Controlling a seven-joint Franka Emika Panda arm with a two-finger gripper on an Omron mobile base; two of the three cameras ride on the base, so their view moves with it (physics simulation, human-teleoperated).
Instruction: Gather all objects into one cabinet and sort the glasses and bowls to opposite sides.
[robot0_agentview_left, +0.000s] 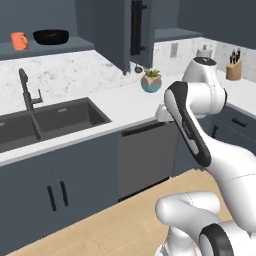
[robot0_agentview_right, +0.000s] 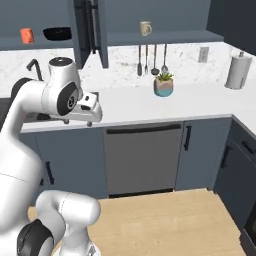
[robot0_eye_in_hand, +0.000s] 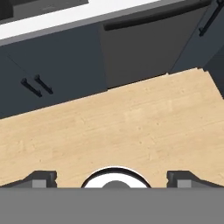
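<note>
Nearest me is my own arm, folded up over the wood floor (robot0_eye_in_hand: 131, 122). In the hand view the gripper (robot0_eye_in_hand: 113, 178) points down at the floor, finger tips (robot0_eye_in_hand: 43, 178) set far apart at 7 and 5 o'clock, jaws wide, nothing between them. Grey base cabinets (robot0_eye_in_hand: 57, 65) and the dishwasher front (robot0_eye_in_hand: 144, 48) run across 12 o'clock in that view.

Left base view: orange mug (robot0_agentview_left: 19, 40) at 10 o'clock on the open cabinet's shelf, black bowl (robot0_agentview_left: 51, 36) just beside it toward 11, close but apart. The cabinet door (robot0_agentview_left: 131, 30) with its long black bar handle hangs open at 12 o'clock. Sink (robot0_agentview_left: 45, 122) and faucet (robot0_agentview_left: 29, 97) at 9 o'clock, potted plant (robot0_agentview_left: 151, 80) on the white counter (robot0_agentview_left: 130, 102) just past 12.

Right base view: same orange mug and bowl at 10–11 o'clock. One beige mug (robot0_agentview_right: 145, 28) sits alone on the shelf of the neighbouring cabinet (robot0_agentview_right: 155, 20) at 12 o'clock, well apart from the other two, on the far side of the open door. Utensils (robot0_agentview_right: 152, 60) hang below it; paper towel roll (robot0_agentview_right: 237, 71) at 2 o'clock. I can't spot a second beige mug.
</note>
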